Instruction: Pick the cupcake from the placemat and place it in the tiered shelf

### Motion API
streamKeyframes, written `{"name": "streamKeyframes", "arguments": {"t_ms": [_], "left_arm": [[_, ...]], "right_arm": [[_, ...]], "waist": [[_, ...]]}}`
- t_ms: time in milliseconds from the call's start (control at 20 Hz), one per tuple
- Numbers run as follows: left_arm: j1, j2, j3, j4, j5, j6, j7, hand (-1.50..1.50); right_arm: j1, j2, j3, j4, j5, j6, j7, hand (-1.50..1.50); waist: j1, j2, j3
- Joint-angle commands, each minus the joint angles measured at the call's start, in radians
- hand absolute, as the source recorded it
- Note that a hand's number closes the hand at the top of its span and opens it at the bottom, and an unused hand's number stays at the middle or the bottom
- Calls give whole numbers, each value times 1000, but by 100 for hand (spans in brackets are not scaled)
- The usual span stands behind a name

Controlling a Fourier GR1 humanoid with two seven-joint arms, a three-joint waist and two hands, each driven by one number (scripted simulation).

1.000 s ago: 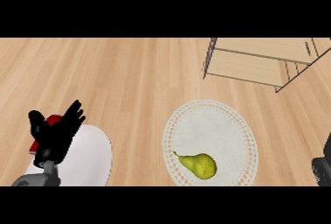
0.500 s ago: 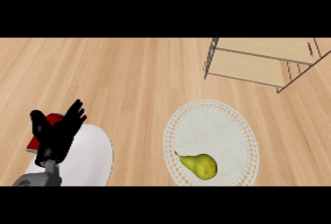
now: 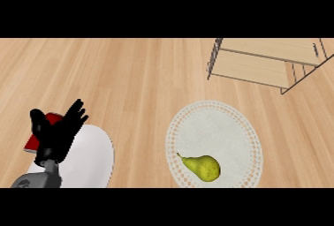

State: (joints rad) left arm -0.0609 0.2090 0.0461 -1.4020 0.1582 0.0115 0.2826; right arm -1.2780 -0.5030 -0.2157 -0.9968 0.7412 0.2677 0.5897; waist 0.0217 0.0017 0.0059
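A round white lacy placemat [image 3: 215,132] lies on the wooden counter at centre right. On its near part rests a yellow-green pear [image 3: 202,167]; no cupcake shows anywhere. The wooden tiered shelf [image 3: 271,62] with a dark metal frame stands at the upper right. My left hand [image 3: 58,132] is at the lower left, open with fingers up, resting over a white plate. My right hand is out of the view.
A white plate [image 3: 88,161] sits at the lower left under my left hand. A red object [image 3: 38,140] peeks out behind that hand, mostly hidden. Bare wooden counter [image 3: 130,75] spreads across the upper left and middle.
The dark shape of my right arm at the lower right edge one second ago has gone out of view. The left hand, pear and placemat have stayed put.
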Motion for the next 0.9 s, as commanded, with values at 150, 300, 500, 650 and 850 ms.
{"name": "streamKeyframes", "arguments": {"t_ms": [150,300,500,650,850], "left_arm": [[32,-31,-17,4,-13,9,18,0],[-22,-21,-3,66,-23,7,13,0],[6,-30,-11,41,-26,10,29,0],[10,-32,-13,44,-39,11,16,0],[46,-33,-3,29,-36,3,-4,0]], "right_arm": [[-9,39,38,137,59,-127,-94,150],[-38,-21,-4,250,53,-161,-186,150],[-88,-25,-18,348,56,-204,-238,150],[-29,8,-7,348,52,-238,-299,150],[-50,-11,-22,326,27,-198,-294,150]], "waist": [[-2,2,-6],[-2,6,-6],[9,8,-6],[-2,4,-6],[-9,0,-6]]}}
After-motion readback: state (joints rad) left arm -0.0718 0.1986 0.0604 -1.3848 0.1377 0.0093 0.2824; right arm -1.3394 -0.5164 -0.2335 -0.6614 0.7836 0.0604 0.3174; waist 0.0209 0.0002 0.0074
